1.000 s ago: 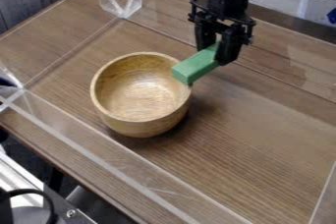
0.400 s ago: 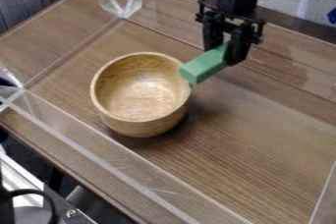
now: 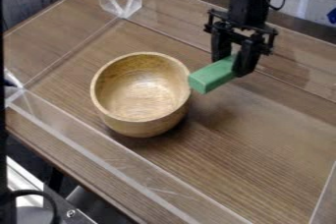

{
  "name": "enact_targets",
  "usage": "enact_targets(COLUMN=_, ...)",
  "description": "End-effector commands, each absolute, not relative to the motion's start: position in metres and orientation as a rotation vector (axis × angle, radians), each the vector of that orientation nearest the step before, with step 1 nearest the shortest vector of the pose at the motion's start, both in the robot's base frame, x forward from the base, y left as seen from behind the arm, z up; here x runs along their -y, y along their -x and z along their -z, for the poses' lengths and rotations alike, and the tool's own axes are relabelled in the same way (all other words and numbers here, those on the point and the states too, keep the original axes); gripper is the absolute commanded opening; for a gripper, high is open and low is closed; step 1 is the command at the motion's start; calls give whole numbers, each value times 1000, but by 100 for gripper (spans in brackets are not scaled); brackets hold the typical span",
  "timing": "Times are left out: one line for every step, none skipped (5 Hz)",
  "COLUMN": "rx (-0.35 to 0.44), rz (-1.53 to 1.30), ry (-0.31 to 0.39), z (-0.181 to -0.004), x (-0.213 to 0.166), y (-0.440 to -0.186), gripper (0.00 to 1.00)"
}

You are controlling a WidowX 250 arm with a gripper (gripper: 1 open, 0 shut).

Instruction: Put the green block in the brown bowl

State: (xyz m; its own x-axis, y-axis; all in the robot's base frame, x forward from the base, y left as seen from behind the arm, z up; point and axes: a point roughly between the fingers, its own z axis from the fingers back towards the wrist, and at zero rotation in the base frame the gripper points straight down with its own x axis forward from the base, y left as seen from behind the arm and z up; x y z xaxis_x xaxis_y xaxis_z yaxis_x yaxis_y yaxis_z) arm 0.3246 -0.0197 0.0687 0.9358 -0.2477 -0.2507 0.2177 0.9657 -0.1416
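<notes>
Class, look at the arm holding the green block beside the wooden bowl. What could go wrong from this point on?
1. The tool grips the green block only at one end, so the tilted bar might slip or swing loose.
2. The block hangs just outside the brown bowl, near its rim; released here, it would probably land on the table.
3. Moving across low, the block could knock the rim and shove the bowl.

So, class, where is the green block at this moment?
In the camera view the green block is held off the table in the gripper, just right of the brown bowl, outside its rim.
</notes>
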Motion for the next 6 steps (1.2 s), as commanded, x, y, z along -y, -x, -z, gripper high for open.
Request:
enact_targets(rx=-175, rz=218, ry=123, z=-101, x=10, y=-329, gripper=0)
enact_targets(rx=-163, rz=200, ry=143, z=-107, x=4, y=-327, gripper=0)
enact_targets(rx=-154, rz=188, ry=110, z=-112, x=-9, y=-313, gripper=0)
enact_targets(rx=-153, rz=169, ry=76, z=-115, x=-23, y=-297, gripper=0)
enact_targets(rx=-114, rz=162, ry=55, z=-119, x=-47, y=-283, gripper=0)
enact_targets(rx=-75, rz=147, ry=35, z=-117, x=-73, y=-269, gripper=0)
